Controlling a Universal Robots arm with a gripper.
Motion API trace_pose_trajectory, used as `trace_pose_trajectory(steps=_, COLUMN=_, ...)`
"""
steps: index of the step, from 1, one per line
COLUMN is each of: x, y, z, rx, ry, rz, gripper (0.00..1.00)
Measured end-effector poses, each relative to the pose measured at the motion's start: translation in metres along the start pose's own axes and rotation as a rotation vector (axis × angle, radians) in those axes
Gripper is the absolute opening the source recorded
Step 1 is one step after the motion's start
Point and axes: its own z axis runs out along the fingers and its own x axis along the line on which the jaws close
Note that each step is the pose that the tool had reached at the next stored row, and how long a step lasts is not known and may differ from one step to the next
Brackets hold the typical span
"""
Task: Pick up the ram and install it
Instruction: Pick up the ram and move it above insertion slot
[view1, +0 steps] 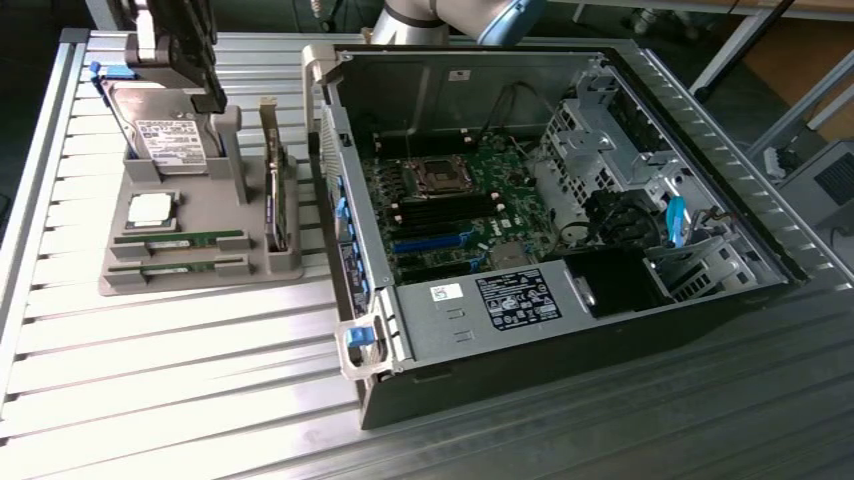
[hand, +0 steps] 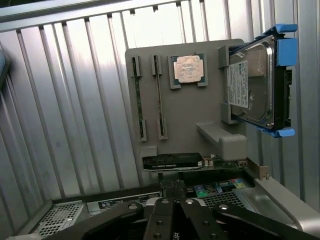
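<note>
Two rams, thin green sticks, lie side by side in slots at the front of a grey holder (view1: 262, 262): one ram (view1: 178, 241) and a second ram (view1: 174, 268) just in front of it. In the wrist view they are the narrow strips, ram (hand: 137, 97) and ram (hand: 159, 95), on the holder (hand: 185, 115). My gripper (view1: 203, 95) hangs above the holder's back end, over the hard drive, well away from the rams. Its fingers (hand: 165, 202) meet in the middle, shut on nothing.
The holder also carries a hard drive (view1: 167, 140) in a blue caddy, a silver CPU (view1: 150, 207) and an upright expansion card (view1: 276, 190). To the exterior view's right lies the open computer case (view1: 400, 330) with its motherboard and black memory slots (view1: 430, 212). Everything rests on a ribbed metal table (view1: 160, 380).
</note>
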Motion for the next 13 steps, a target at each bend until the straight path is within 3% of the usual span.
trace_pose_trajectory(steps=1, x=0.0000, y=0.0000, z=0.0000, rx=-0.0001, ry=-0.0001, rz=0.000, gripper=0.09)
trace_pose_trajectory(steps=2, x=0.0001, y=0.0000, z=0.0001, rx=-0.0138, ry=0.0021, rz=0.000, gripper=0.09)
trace_pose_trajectory(steps=4, x=0.0000, y=0.0001, z=0.0009, rx=-0.0748, ry=0.0118, rz=0.000, gripper=0.09)
trace_pose_trajectory(steps=5, x=0.0000, y=0.0002, z=0.0011, rx=-0.0845, ry=0.0133, rz=0.000, gripper=0.09)
trace_pose_trajectory(steps=7, x=0.0001, y=0.0001, z=0.0012, rx=-0.0974, ry=0.0154, rz=-0.001, gripper=0.09)
trace_pose_trajectory(steps=8, x=0.0001, y=0.0001, z=0.0014, rx=-0.1083, ry=0.0173, rz=-0.001, gripper=0.09)
trace_pose_trajectory(steps=9, x=0.0001, y=0.0003, z=0.0015, rx=-0.1130, ry=0.0180, rz=0.000, gripper=0.09)
trace_pose_trajectory(steps=12, x=0.0001, y=0.0002, z=0.0015, rx=-0.1131, ry=0.0180, rz=0.000, gripper=0.10)
trace_pose_trajectory(steps=13, x=0.0000, y=0.0002, z=0.0015, rx=-0.1131, ry=0.0179, rz=0.000, gripper=0.16)
